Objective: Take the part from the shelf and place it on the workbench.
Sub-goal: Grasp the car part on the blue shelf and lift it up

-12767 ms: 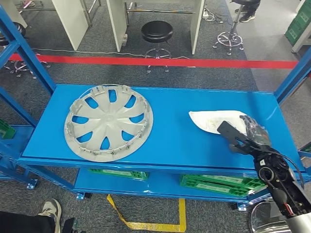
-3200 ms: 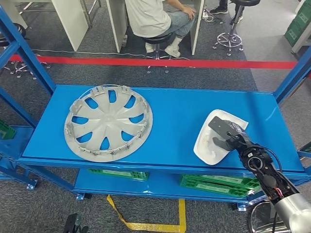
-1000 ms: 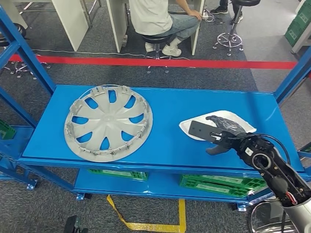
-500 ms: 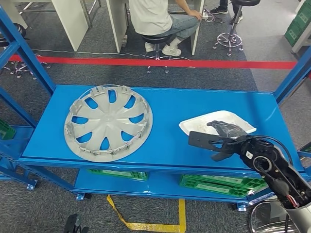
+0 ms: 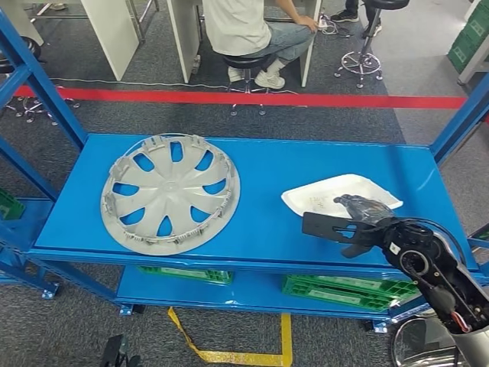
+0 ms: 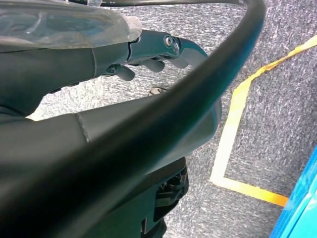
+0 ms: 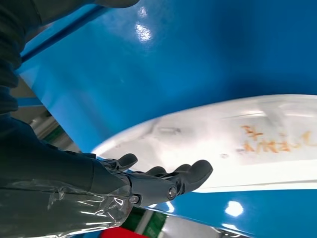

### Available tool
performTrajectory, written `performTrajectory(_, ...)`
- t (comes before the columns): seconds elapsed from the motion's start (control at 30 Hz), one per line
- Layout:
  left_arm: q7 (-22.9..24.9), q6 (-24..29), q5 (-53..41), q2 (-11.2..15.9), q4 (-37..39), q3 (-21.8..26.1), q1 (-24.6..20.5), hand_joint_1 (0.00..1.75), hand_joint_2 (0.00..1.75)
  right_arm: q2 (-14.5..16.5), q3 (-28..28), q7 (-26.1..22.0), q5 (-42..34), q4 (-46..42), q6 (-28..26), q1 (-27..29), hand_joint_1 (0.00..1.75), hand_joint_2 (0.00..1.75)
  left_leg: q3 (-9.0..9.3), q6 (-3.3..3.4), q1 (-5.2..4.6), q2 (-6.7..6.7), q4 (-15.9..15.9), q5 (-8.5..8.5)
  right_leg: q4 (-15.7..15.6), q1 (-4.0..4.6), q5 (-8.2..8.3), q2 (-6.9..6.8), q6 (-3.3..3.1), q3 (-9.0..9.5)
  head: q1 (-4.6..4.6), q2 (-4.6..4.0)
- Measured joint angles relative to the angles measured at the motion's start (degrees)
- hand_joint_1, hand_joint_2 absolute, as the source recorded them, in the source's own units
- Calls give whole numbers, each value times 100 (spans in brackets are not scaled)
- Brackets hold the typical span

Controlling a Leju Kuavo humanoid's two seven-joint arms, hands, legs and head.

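White part (image 5: 340,193) lies flat on the top blue shelf (image 5: 271,183), right side, well apart from the grey hubcap (image 5: 170,193) on the left. Right hand (image 5: 361,222) sits at the part's near edge, fingers (image 7: 186,176) stretched out and spread beside it, gripping nothing. Left hand (image 6: 112,59) hangs over the floor, fingers loosely open, empty. A person (image 5: 247,27) sits on a stool beyond the shelf.

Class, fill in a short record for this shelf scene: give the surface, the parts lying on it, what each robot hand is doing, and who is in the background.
surface: blue shelf
left part: grey wheel cover, lying flat
right part: white part, lying on the shelf
right hand: right hand, fingers spread by the white part's near edge, holding nothing
left hand: left hand, hanging above grey floor, holding nothing
background: person seated on a stool
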Motion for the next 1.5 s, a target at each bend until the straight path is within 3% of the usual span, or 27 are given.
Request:
performTrajectory(0.27,6,16,-22,-4,0,0,-19,0,0,-100,52,10,261,250,-417,80,0,175,0,0,0,0,0,0,0,0,0,0,0,1,2,0)
performTrajectory(0.7,-2,52,-27,-11,0,0,-20,0,0,-142,467,-138,0,740,-981,-47,0,175,-1,0,0,-1,0,0,0,1,0,-1,0,4,-1,0)
performTrajectory(1.0,-85,25,-60,-13,0,0,-20,0,0,-152,892,-713,200,963,-1494,-312,0,175,-1,0,0,-1,0,0,0,1,0,0,0,3,-1,0)
performTrajectory(1.5,-144,-3,-64,-15,0,0,-17,0,0,-150,1341,-1155,676,1193,-1583,-531,0,175,-1,0,0,-1,0,0,0,1,0,-1,0,7,-3,0)
